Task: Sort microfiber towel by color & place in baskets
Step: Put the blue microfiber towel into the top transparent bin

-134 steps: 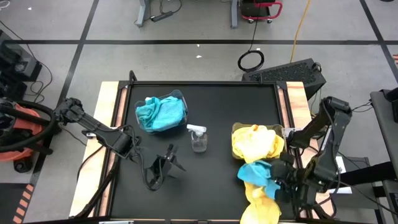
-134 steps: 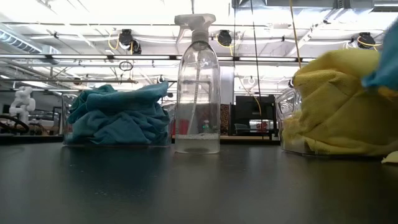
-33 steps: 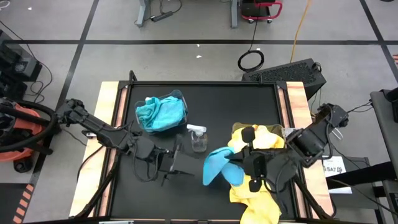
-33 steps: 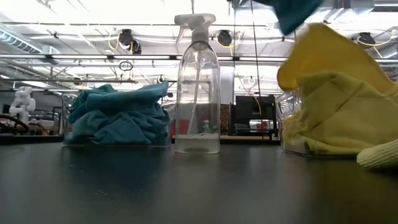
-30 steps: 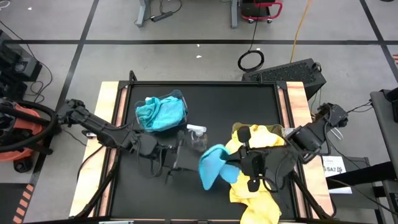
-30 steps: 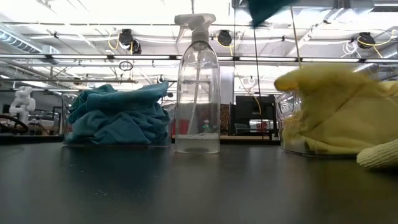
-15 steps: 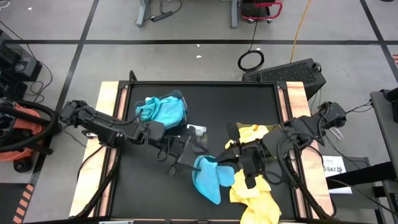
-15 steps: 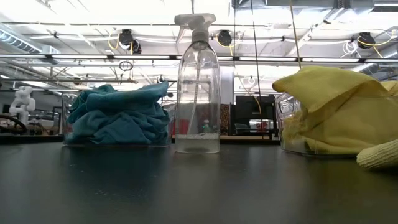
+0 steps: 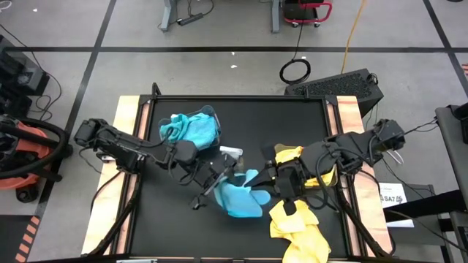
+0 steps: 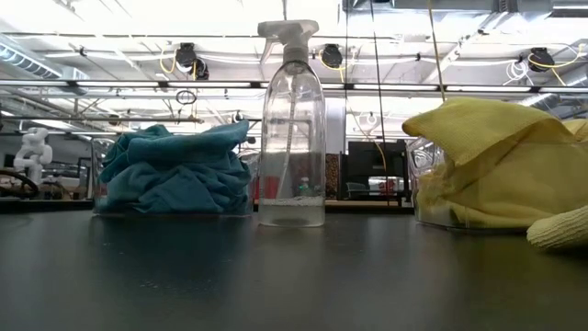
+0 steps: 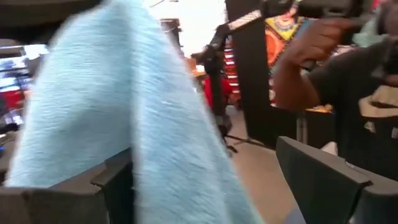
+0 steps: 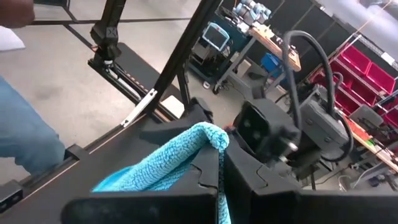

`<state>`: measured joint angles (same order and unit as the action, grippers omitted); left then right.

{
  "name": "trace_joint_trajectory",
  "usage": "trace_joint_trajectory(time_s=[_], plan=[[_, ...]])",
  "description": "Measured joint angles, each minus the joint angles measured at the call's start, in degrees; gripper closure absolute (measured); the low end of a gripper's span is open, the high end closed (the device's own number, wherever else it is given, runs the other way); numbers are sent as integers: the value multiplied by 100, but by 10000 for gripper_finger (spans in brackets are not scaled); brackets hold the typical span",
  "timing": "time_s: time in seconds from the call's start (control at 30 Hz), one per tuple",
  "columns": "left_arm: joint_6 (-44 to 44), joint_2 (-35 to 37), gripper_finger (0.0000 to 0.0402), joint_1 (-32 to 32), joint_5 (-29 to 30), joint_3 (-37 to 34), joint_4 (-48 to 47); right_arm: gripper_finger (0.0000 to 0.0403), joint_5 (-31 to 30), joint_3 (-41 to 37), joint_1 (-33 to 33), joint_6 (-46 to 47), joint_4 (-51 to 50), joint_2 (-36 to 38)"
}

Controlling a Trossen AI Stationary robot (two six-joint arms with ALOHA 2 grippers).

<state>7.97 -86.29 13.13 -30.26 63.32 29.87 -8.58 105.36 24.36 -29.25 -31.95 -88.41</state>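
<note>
- The sort looks well advanced: the left basket (image 9: 191, 134), at the table's far left, is heaped with turquoise towels (image 10: 175, 170), and the right basket (image 10: 424, 179) holds a mound of yellow towels (image 10: 496, 175)
- Left to do, judging from the high view: one blue towel (image 9: 238, 197) is in mid-transfer, and a yellow towel (image 9: 296, 226) lies loose on the near right of the table, outside any basket
- The blue towel hangs above the table centre, just in front of the spray bottle (image 9: 232, 155), between the two grippers
- The right gripper (image 9: 269, 177) is clamped tight on the towel's right end; its wrist view shows the cloth pinched between its closed fingers
- The left gripper (image 9: 219, 181) stands wide apart with the cloth draped between its fingers (image 11: 323, 180), not yet closed on it, so a handover seems to be the step in hand
- The towel's long axis runs roughly left to right across the table, the pinched end toward the right arm, the loose bulk sagging toward the near edge
</note>
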Motion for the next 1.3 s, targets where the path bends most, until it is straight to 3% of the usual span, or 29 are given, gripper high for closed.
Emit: trace_joint_trajectory(time_s=[0.2, 0.33, 0.47, 0.6, 0.7, 0.77, 0.97, 1.13, 1.3], plan=[[1, -216, 69, -104, 682, 161, -287, 402, -6, 0, -20, -205, 186, -129], [311, -388, 99, -112, 802, 263, -466, 402, -10, 0, -20, -213, 223, -184], [490, -467, 170, -106, 800, 357, -722, 402, -27, 0, -17, -184, 195, -195], [727, -389, 268, -129, 841, 371, -869, 403, -84, 0, -17, -32, 169, -195], [1027, -250, 355, -127, 1112, 371, -1144, 399, -85, 0, -2, 161, 14, -195], [1215, -96, 386, -127, 1293, 371, -1362, 393, -87, 0, 9, 300, -194, -195], [1774, 675, 393, -131, 2214, 371, -2037, 364, -737, 0, 17, 903, -1002, -195], [2168, 1396, 396, -127, 3103, 371, -2611, 328, -1962, 0, 17, 1408, -1815, -195], [2425, 1930, 397, -225, 4380, 377, -3273, 276, -2972, 0, 15, 1820, -2491, -195]])
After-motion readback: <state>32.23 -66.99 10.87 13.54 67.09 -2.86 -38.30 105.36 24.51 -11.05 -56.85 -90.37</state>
